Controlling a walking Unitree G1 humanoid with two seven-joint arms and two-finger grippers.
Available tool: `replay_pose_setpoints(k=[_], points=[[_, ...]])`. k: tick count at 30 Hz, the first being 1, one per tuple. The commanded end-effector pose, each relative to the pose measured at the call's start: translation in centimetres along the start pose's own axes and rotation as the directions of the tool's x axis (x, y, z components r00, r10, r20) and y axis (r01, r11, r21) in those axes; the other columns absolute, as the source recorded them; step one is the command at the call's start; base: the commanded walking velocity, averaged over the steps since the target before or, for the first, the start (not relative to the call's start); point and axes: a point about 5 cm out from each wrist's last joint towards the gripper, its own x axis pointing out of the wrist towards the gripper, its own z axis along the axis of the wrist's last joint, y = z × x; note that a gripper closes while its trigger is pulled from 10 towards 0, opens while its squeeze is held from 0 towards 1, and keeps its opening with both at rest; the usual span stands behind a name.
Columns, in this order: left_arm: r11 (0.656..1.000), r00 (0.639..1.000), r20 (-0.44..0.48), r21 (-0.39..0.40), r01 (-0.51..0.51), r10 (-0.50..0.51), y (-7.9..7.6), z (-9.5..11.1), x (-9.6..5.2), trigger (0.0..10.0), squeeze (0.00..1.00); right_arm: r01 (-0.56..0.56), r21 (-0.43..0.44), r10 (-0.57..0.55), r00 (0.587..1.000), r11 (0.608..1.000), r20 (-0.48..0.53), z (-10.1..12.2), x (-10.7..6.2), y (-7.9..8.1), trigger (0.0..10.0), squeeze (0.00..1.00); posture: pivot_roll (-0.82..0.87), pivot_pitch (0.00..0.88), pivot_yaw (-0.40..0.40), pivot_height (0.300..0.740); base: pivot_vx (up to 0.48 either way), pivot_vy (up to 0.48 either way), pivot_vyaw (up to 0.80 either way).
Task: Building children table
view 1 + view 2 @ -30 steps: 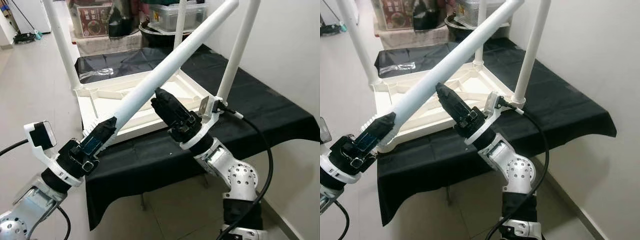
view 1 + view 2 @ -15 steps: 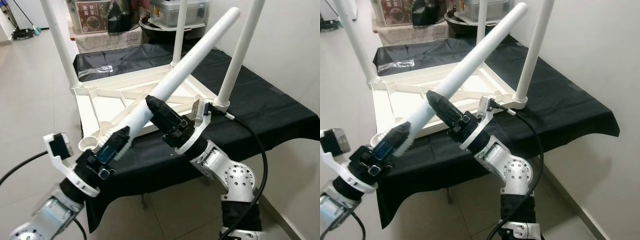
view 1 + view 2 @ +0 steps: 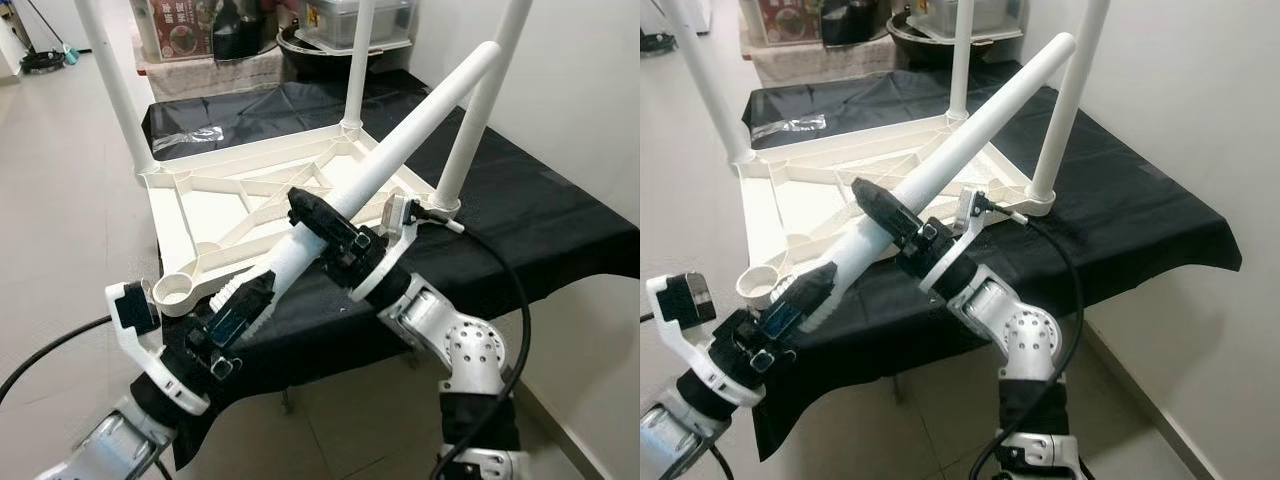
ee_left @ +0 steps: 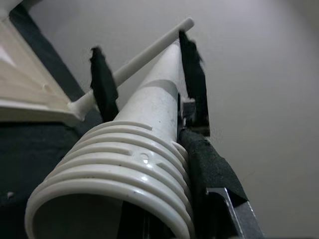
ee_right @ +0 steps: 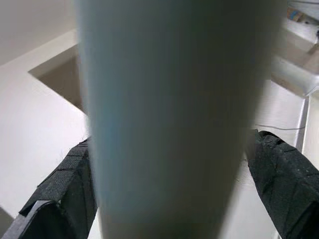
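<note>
Loose leg (image 3: 400,160) now lowered toward tabletop (image 3: 215,205), both left tool (image 3: 243,312) and right tool (image 3: 322,222) clamped on it

Black cloth (image 3: 520,220) covers the work surface. A clear plastic bag (image 3: 195,145) lies on its far left part. Storage boxes (image 3: 185,35) and a dark bowl (image 3: 320,55) stand behind.

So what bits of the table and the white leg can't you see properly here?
- Tops of the three fitted legs: cut off by the upper edge of the eye views.
- Loose leg surface: blurred, too close to the right wrist camera.
- Empty socket inside: too small to tell its threads, left eye view.
- Table's top face: hidden, lying face-down on the black cloth.
</note>
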Motion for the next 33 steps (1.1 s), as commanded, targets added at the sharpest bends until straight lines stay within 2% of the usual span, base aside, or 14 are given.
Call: replay_pose_setpoints(k=[1,13,33], points=[[1.000,1.000,0.008,0.004,0.025,-0.025,-0.5,0.1,0.0,10.0,0.00,0.018,0.002,-0.018,1.000,1.000,0.004,0.0,0.1,-0.2,10.0,0.00,0.02,0.100,-0.012,0.740,0.000,0.000,0.00],[1.000,1.000,-0.005,-0.022,0.003,-0.003,-0.3,-0.7,-0.5,10.0,0.00,-0.002,0.002,0.002,1.000,1.000,-0.017,-0.4,0.4,0.1,10.0,0.00,0.01,0.090,-0.013,0.740,0.000,0.000,0.00],[0.999,1.000,-0.010,-0.037,-0.008,0.008,-0.3,-1.2,-0.5,10.0,0.00,-0.005,0.006,0.005,0.999,1.000,-0.050,-0.8,0.1,0.1,10.0,0.00,0.01,0.105,-0.011,0.740,0.000,0.000,0.00]])
